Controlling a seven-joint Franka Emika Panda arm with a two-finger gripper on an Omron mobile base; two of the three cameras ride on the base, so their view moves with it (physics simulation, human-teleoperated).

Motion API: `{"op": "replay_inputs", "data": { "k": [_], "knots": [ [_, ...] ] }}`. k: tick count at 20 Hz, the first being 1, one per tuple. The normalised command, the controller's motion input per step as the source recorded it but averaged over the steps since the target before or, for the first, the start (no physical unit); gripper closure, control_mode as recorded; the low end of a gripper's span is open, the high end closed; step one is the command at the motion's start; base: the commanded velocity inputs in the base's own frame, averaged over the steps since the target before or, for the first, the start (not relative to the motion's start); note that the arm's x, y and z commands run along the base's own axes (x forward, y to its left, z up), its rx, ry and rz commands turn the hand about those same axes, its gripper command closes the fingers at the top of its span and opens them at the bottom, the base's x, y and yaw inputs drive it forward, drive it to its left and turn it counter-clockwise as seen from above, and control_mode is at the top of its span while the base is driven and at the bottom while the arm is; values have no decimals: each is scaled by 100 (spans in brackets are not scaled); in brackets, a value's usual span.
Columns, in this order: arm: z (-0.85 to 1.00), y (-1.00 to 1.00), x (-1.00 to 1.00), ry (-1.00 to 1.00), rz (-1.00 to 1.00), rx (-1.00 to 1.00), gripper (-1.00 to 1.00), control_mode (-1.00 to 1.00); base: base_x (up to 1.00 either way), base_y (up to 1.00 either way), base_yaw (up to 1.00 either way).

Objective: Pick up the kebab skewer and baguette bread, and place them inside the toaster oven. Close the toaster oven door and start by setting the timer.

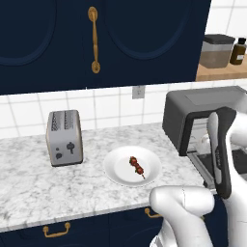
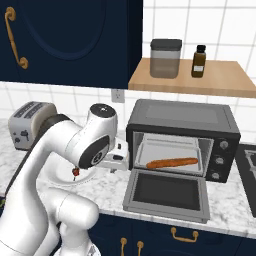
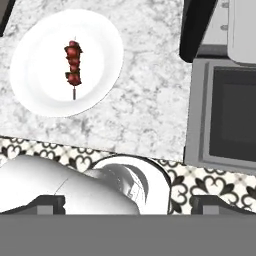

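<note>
Claw (image 3: 128,207): two dark finger tips at the bottom corners of the hand view, far apart, so spread wide; nothing between them. It looks down over the marble bench (image 3: 145,100) edge, between the plate and the open oven door.

One kebab skewer (image 3: 73,65) lies on one white plate (image 3: 30,85), near the plate's centre, well apart from the claw. In the left base view the same skewer (image 1: 137,166) sits on the plate (image 1: 116,166), right of the toaster.

One toaster oven (image 2: 182,137) stands on the bench, its door (image 2: 167,192) folded down flat and open. One baguette bread (image 2: 171,162) lies lengthwise on the tray (image 2: 165,147) inside the oven. Three round knobs (image 2: 223,145) in a column on the oven's right panel; no markings readable.

One silver two-slot toaster (image 1: 64,137) at the left of the bench, touching nothing else.

Wooden shelf (image 2: 220,80) above the oven: one grey-lidded canister (image 2: 165,58) and one dark bottle (image 2: 199,61), side by side, apart. Bottle label is too small to read.

No brand or writing legible anywhere.
</note>
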Motion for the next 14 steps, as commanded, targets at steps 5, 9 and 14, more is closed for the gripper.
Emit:
{"op": "replay_inputs", "data": {
  "k": [5, 9, 14],
  "knots": [
    [-1, 100, 29, 5, 0, -4, -100, -100, 0, 0, 0],
    [0, 96, 32, 5, 0, 0, -100, -100, 0, 0, 0],
    [-18, 61, 30, 2, -1, -2, -100, -100, 0, 0, 0]
  ]
}}
